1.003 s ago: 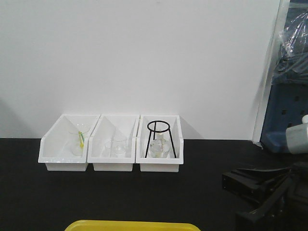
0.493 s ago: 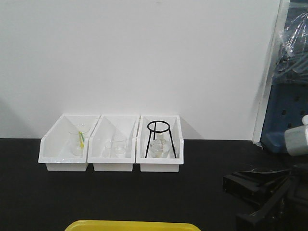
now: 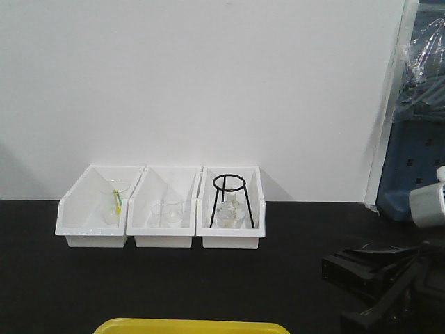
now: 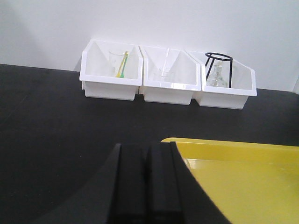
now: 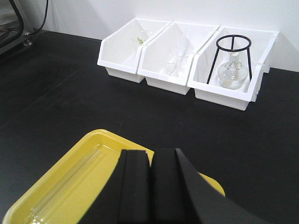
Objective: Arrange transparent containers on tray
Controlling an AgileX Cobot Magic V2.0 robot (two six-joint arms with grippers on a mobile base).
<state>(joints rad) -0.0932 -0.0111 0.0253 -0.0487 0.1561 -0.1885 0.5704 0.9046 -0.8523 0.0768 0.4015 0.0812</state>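
Showing the black desk (image 3: 174, 278) from the front, with two wrist views. The yellow tray (image 5: 100, 140) sits at the desk's front edge, and three white bins (image 3: 160, 240) stand in a row along the back edge. The right arm (image 3: 389, 278) lies low at the desk's right edge. Over the last second it has shifted only slightly, while the bins and tray have not moved.

The left pincer (image 4: 147, 186) hangs just left of the tray's left end with its fingers pressed together and nothing between them. The right pincer (image 5: 150, 186) hangs to the right of the tray, likewise closed and empty.

A black tripod (image 3: 228, 182) straddles a round flask (image 5: 231, 72) in the right-hand bin, and small beakers (image 3: 167, 211) stand in the middle bin. The test tubes (image 5: 70, 179) lie faintly visible on the tray floor, lengthwise near its left rim; their number cannot be told. With both pincers empty and the arm nearly still, a placement appears complete. No further tubes are visible outside the tray.
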